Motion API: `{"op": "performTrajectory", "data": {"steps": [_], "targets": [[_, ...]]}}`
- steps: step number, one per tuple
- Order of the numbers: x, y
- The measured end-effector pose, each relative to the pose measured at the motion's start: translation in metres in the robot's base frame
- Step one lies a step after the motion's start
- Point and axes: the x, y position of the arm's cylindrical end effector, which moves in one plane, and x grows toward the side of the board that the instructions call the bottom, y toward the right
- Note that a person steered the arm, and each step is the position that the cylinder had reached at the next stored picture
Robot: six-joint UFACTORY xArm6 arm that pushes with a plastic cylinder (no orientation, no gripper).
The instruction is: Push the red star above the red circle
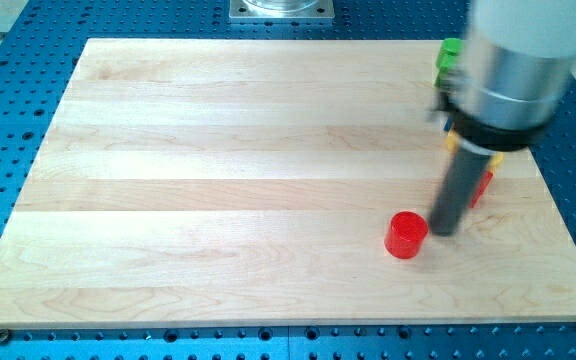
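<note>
Closest to the view's bottom is the red circle, sitting on the wooden board right of centre. Just beside it on the view's right is my tip, close to the circle, though whether they touch I can't tell. No gripper here, just a bare rod, so nothing is being held. Behind the rod, up and right, a bit of the red star peeks out. Yellow block and green block are mostly hidden by the arm, shapes unclear.
</note>
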Motion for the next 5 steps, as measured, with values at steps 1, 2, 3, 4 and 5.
{"op": "performTrajectory", "data": {"steps": [1, 2, 3, 4, 5], "targets": [[-0.002, 0.042], [-0.035, 0.041], [-0.038, -0.009], [-0.064, -0.072], [-0.093, -0.039]]}}
